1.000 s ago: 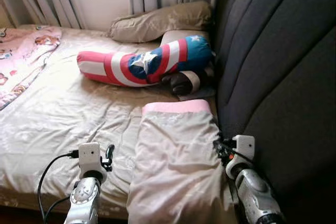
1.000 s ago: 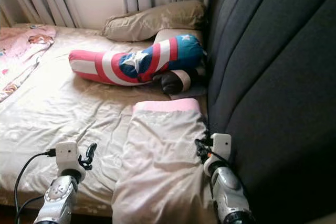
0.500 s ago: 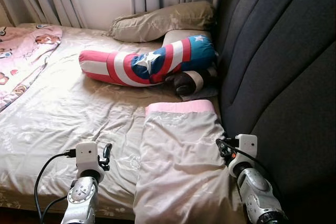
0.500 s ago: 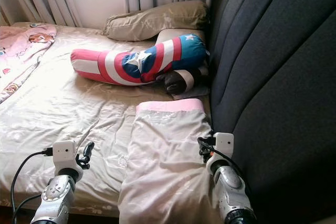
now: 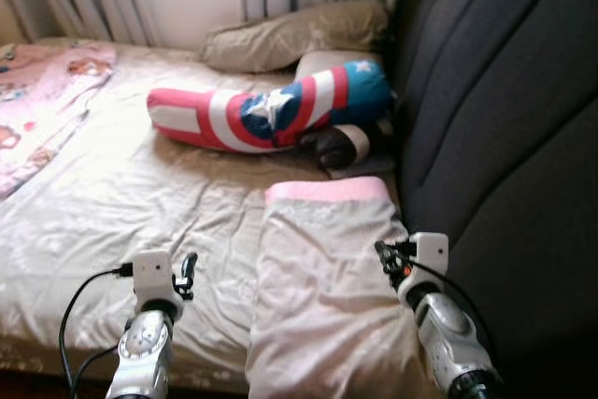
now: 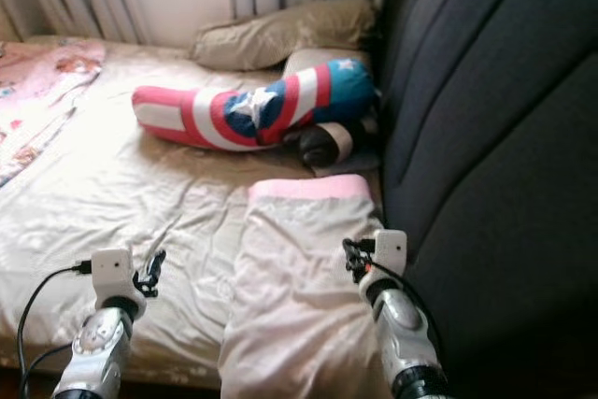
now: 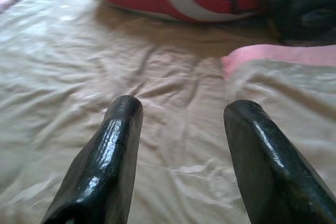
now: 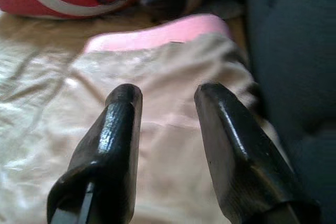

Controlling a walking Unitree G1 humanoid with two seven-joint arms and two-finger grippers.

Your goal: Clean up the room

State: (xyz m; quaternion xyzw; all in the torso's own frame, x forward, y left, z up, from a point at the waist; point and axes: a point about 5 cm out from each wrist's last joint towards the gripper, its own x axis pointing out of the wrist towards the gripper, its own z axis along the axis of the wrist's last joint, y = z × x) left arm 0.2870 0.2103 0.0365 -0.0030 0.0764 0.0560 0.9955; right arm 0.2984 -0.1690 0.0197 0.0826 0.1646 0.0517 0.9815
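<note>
On the bed (image 5: 112,203), beside the dark headboard (image 5: 505,119), lies a folded pink-edged blanket (image 5: 327,277). Right pincer (image 8: 165,95) hovers over it, released. Left pincer (image 7: 181,111), released, hovers over the bedsheet. A striped bolster (image 5: 271,114) lies beyond.

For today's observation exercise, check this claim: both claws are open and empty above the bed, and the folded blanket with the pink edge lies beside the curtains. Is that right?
Not quite. The folded blanket with the pink edge lies beside the dark headboard, not the curtains, as the left eye view shows. The rest holds: left claw and right claw are open and empty above the bed.
</note>
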